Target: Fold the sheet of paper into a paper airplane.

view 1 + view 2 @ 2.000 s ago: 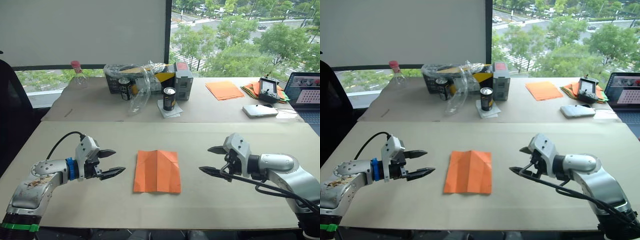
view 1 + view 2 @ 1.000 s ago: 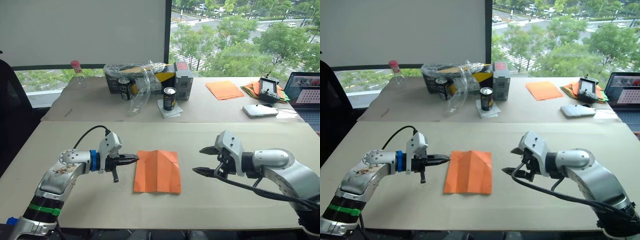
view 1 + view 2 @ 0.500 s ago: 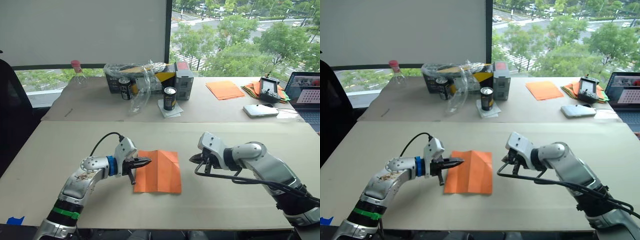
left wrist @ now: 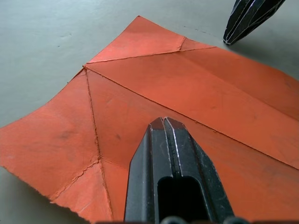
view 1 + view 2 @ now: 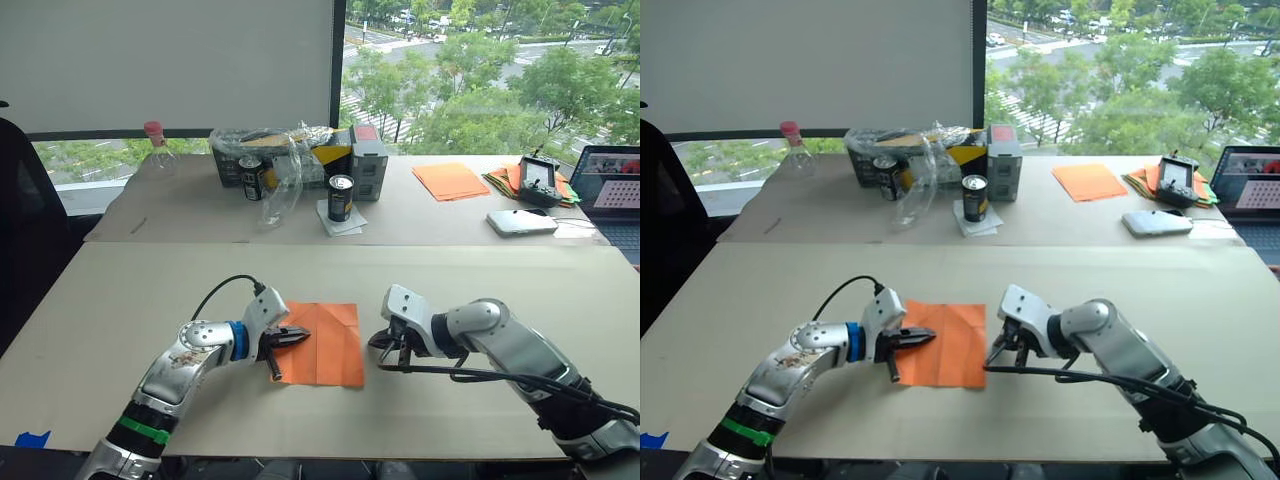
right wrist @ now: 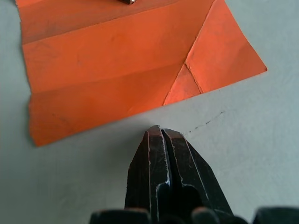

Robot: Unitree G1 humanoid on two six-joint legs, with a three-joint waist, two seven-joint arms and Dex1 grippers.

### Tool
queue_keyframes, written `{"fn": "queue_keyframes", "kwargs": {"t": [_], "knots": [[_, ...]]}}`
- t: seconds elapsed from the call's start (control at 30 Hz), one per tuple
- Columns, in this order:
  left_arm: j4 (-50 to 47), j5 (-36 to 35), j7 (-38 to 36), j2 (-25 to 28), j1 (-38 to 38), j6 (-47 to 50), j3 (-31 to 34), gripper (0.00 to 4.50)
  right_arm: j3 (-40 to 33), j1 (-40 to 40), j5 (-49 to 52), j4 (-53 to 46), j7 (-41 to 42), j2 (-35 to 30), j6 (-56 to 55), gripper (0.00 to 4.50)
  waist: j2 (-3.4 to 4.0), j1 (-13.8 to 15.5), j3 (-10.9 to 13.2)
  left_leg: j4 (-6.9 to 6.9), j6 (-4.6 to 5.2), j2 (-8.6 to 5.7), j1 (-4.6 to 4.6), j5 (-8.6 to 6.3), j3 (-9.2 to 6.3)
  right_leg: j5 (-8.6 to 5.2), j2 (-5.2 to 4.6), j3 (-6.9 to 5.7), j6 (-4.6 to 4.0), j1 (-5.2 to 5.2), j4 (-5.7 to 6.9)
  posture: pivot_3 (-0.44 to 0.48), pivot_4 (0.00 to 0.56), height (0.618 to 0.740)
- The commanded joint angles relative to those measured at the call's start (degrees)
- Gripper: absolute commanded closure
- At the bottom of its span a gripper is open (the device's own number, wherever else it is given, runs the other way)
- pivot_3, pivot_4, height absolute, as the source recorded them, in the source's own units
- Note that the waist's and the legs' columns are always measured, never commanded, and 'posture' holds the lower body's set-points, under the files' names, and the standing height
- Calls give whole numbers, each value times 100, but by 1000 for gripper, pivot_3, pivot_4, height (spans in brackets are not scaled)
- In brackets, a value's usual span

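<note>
Left eye view: thin bright-orange creased sheet of paper point(image 5: 320, 342) lies flat on the beige worktop point(image 5: 120, 300), between the two end effectors. Left end effector point(image 5: 293, 338), two black fingers pressed together, now sits over the sheet's left part; 2 s ago it was spread and well off to that side. Right end effector point(image 5: 384, 341), fingers also pressed together, is just beside the sheet's right edge, apart from it; 2 s ago it was spread and well away. Sheet itself has not shifted.

Right eye view: same layout. Far behind both end effectors: neat stack of smooth orange sheets point(image 5: 1087, 181), black drink can point(image 5: 975, 198), clear plastic bottle with pink cap point(image 5: 792, 149). Untouched.

Left wrist view: closed tips rest over the sheet's middle area, diagonal and lengthwise creases point(image 4: 93, 126) running ahead of and beside them. Contact with the paper likely, cannot confirm. Other arm's black tip shows past the far corner.

Right wrist view: closed tips on bare worktop, sheet's edge just ahead, small triangular corner crease point(image 6: 187, 86) near them.

Judgement: both arms have closed in from standby; folding is at an early stage, sheet only pre-creased, no wedge yet. Left looks set to pin, right to lift the edge.
</note>
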Motion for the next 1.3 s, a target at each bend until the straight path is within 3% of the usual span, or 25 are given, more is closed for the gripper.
{"fn": "queue_keyframes", "kwargs": {"t": [0.03,0.47,1.0,1.17,1.3], "knots": [[17,151,45,36,66,160,-132,4500,62,49,-31,-116,39,87,-12,4453,0,0,-1,0,0,0,2,0,0,0,0,0,0,1,0,0,150,695],[-22,171,37,87,138,173,-64,4500,-889,113,1002,119,69,848,139,4453,0,-4,-3,-3,0,0,8,0,0,0,2,3,0,3,1,0,150,695],[-129,65,139,128,255,242,280,4500,-644,-219,1016,802,-86,1747,-18,4453,1,-96,-3,-8,-2,2,12,1,0,0,5,5,0,-1,7,0,150,695],[-169,71,115,163,279,249,303,4500,-713,-403,950,793,12,1535,-22,4453,1,-126,-3,-8,-2,0,10,1,0,0,4,6,0,-1,6,0,150,695],[-153,66,119,132,244,242,303,4500,-845,-621,970,445,182,971,148,4453,1,-121,-3,-8,-2,0,9,1,0,0,4,5,0,-3,5,0,150,695]]}}
